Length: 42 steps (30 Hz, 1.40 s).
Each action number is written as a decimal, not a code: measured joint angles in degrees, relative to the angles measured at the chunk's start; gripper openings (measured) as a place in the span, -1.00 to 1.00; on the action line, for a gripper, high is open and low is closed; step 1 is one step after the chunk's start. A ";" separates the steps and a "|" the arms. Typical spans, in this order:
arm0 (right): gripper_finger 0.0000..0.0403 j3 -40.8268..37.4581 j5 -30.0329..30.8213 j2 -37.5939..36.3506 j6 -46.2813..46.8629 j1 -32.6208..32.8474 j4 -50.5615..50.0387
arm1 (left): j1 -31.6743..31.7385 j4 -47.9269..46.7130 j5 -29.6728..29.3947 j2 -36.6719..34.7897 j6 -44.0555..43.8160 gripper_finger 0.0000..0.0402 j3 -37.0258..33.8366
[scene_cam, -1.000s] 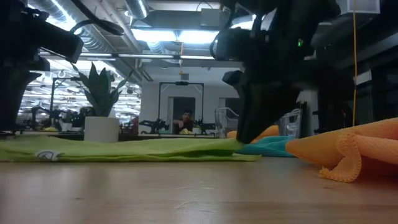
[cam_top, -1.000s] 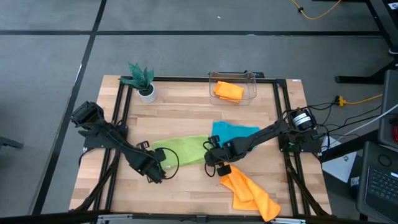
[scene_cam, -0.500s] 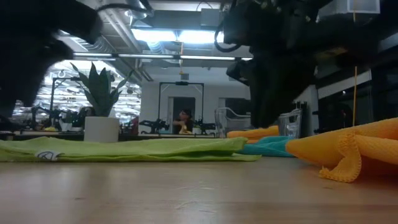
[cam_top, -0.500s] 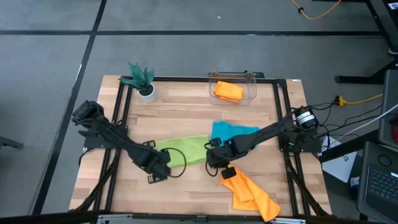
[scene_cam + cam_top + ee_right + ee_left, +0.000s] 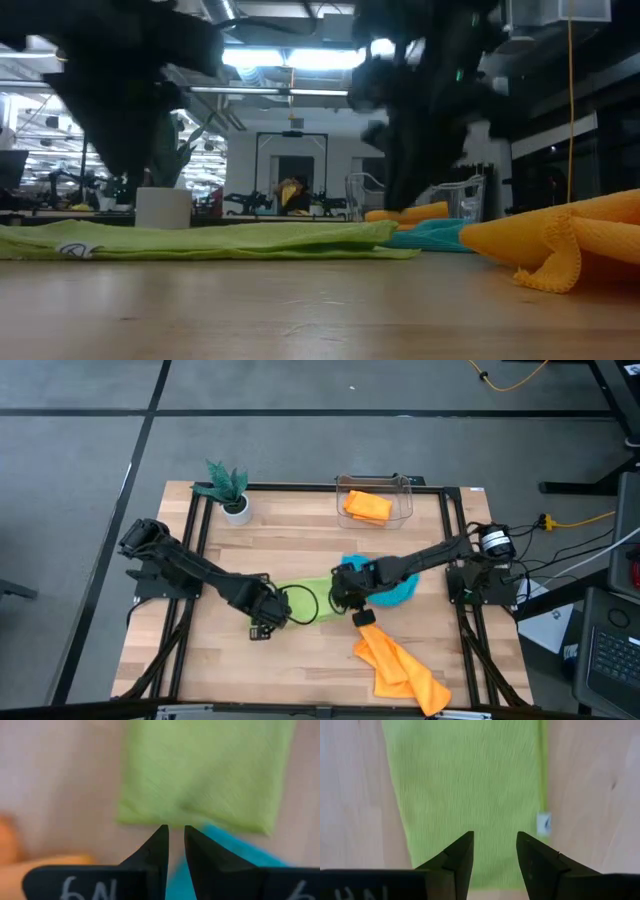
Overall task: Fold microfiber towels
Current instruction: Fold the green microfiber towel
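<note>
A lime green towel (image 5: 318,598) lies flat in a long strip on the middle of the table, with a white label (image 5: 545,822) on one long edge. My left gripper (image 5: 495,837) hangs open just above its left end, pointing down, nothing between the fingers. My right gripper (image 5: 176,827) hovers over the strip's right end (image 5: 150,817), its fingers a narrow gap apart and holding nothing. A teal towel (image 5: 392,585) lies bunched beside that end. One orange towel (image 5: 400,665) lies crumpled near the front right. Another orange towel (image 5: 366,507) sits in the clear bin.
The clear plastic bin (image 5: 402,495) stands at the table's far edge. A small plant in a white pot (image 5: 232,492) stands at the far left. Bare wood shows in front of the green towel (image 5: 220,240) and toward the near left.
My left gripper has gone toward the table's right, from beside the green towel's left end to over that end, rolling as it went. My right gripper has shifted a little toward the far edge. The green towel has stayed flat on the table.
</note>
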 joint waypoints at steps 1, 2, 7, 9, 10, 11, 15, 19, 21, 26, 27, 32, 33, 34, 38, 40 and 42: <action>-0.68 -1.14 0.00 0.00 0.36 -1.30 0.41 | 0.37 1.14 0.00 0.00 1.14 -0.30 0.00; -0.68 -2.44 0.04 0.00 1.28 -2.63 1.02 | 0.75 1.82 -0.04 0.00 2.30 -0.30 0.00; -0.68 -8.39 -0.10 -0.28 6.76 -7.17 0.32 | 1.98 2.44 -0.33 0.00 5.77 -0.30 0.00; -0.68 -9.24 -0.06 -0.52 9.99 -7.78 -4.12 | 2.55 2.48 -0.35 0.00 5.81 -0.30 0.00; -0.68 -9.31 0.06 -0.66 11.84 -7.82 -7.89 | 2.90 2.48 -0.39 0.00 5.81 -0.30 0.00; -0.68 -9.12 0.41 -0.69 13.66 -7.83 -11.40 | 3.19 2.49 -0.41 0.00 5.81 -0.30 0.00; -0.68 -8.73 3.46 -2.21 16.84 -7.15 -22.02 | 4.53 2.64 -0.39 0.00 5.94 -0.30 -0.02; -0.68 -9.11 4.18 -5.99 16.79 -6.36 -20.18 | 5.95 4.74 0.18 0.14 5.91 -0.30 -0.04; -0.68 -8.91 4.33 -7.99 16.31 -6.09 -15.82 | 6.44 7.56 0.67 0.54 6.21 -0.30 -0.06; -0.68 -9.31 4.28 -10.41 6.38 -5.68 -5.34 | 4.95 16.09 0.44 1.52 15.05 -0.30 -0.07; -0.68 -9.29 4.21 -10.49 5.69 -5.68 -2.69 | 4.28 16.66 0.42 1.41 17.25 -0.30 -0.07; -0.68 -9.11 3.22 -8.90 4.30 -6.09 12.96 | 2.16 8.08 -0.72 1.02 18.30 -0.30 -0.07; -0.68 -9.11 2.87 -8.05 4.26 -6.06 15.38 | 1.88 5.39 -1.02 0.64 17.26 -0.30 -0.07; -0.68 -9.11 2.70 -7.08 4.27 -6.05 18.27 | 1.43 2.77 -1.14 0.16 15.81 -0.30 -0.07; -0.68 -9.11 2.48 -2.63 4.58 -6.00 25.63 | -0.57 -1.24 -1.40 -1.46 11.19 -0.30 -0.91; -0.68 -9.16 2.51 -0.78 4.78 -6.00 26.58 | -1.66 1.29 -1.89 -2.87 10.39 -0.30 -2.99; -0.68 -9.23 2.52 0.50 6.00 -5.98 27.72 | -2.70 8.04 -2.10 -4.19 9.70 -0.30 -6.94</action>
